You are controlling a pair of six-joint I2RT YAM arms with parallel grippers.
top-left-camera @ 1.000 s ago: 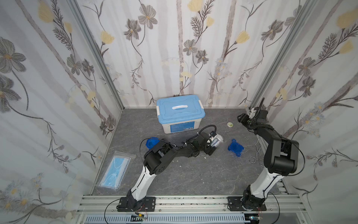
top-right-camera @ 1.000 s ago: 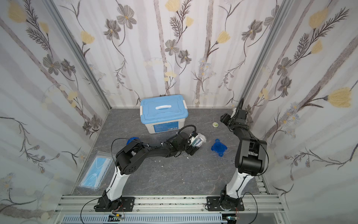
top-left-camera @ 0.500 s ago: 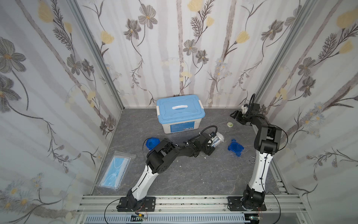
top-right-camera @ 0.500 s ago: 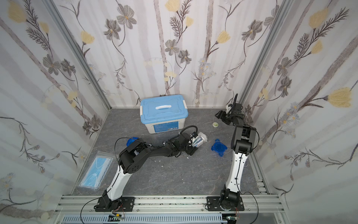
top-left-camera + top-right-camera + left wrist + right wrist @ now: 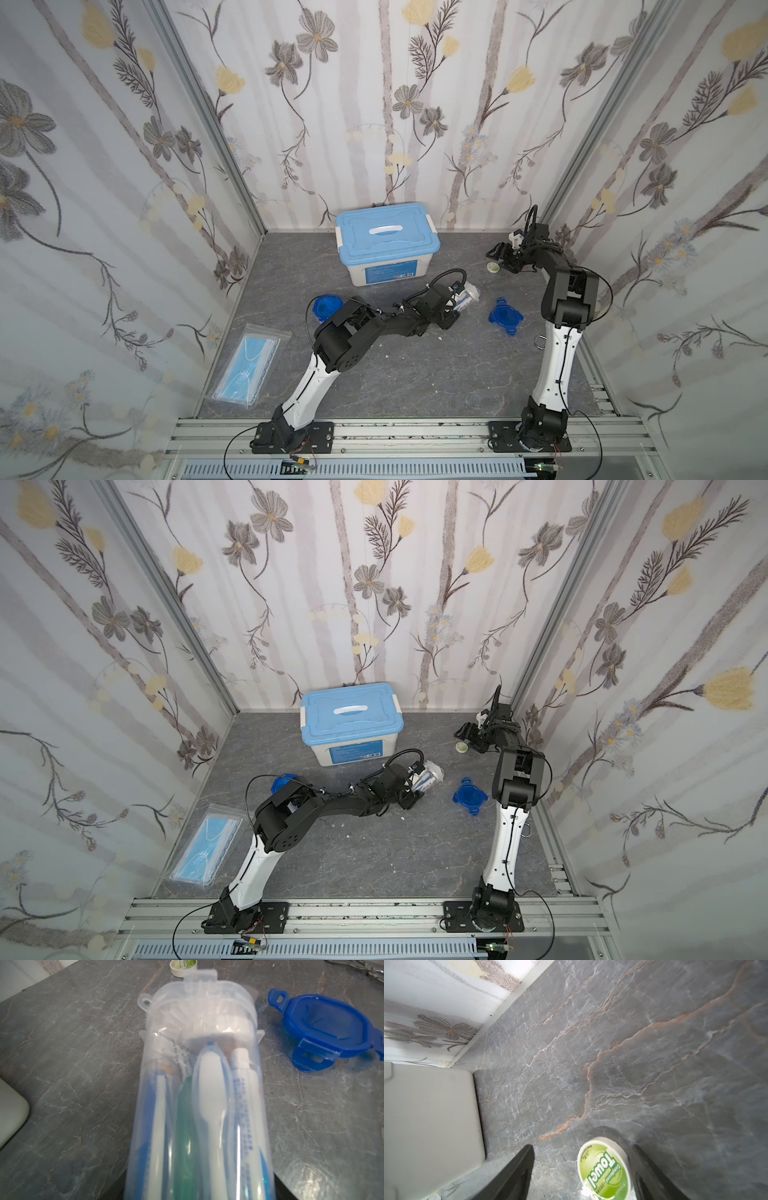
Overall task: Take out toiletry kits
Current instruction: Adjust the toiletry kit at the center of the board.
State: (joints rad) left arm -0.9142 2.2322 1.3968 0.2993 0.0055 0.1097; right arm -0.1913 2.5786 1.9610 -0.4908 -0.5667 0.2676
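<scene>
Grey stone table [image 5: 415, 374]: translucent cup [image 5: 468, 294] juts from left end effector [image 5: 455, 306].

Translucent plastic cup [image 5: 197, 1095], glossy blue plastic lid [image 5: 330, 1028], matt veined tabletop [image 5: 72, 1064], perhaps stone

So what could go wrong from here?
The capped cup at the left gripper is tipped sideways, mouth away from the arm: if the cap came off, it could spill its toothbrushes. The towel disc sits off-centre between the right gripper's open jaws, so closing might just shove it.
</scene>
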